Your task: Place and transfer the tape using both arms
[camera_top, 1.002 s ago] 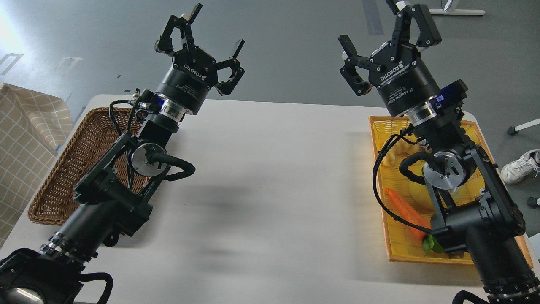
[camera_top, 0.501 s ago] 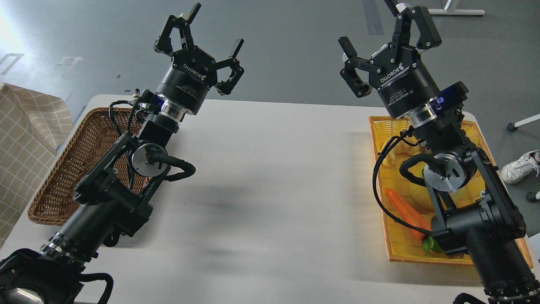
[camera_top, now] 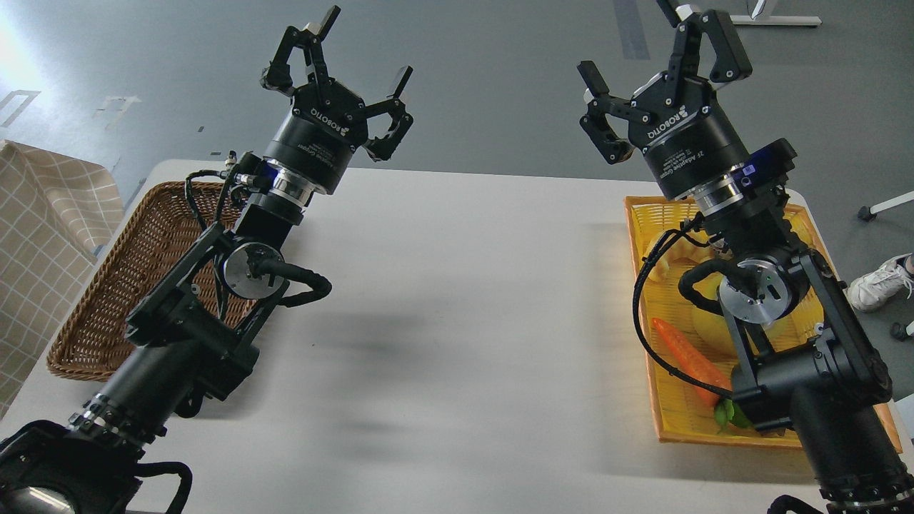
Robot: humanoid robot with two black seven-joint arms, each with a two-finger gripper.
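My left gripper (camera_top: 367, 46) is open and empty, raised above the table's far edge near the brown wicker basket (camera_top: 114, 300). My right gripper (camera_top: 628, 39) is open and empty, raised above the far end of the yellow basket (camera_top: 678, 421). The tape does not show clearly. A rounded yellow object (camera_top: 703, 323) lies in the yellow basket, mostly hidden behind my right arm, and I cannot tell whether it is the tape.
The yellow basket also holds an orange carrot toy (camera_top: 687, 357) with green leaves and a pale yellow croissant-shaped toy (camera_top: 664, 265). A white table (camera_top: 457, 321) spans the view. A checked cloth (camera_top: 43, 235) hangs at the left. A shoe (camera_top: 882, 282) lies on the floor at right.
My right gripper has barely moved. The left arm has not moved.
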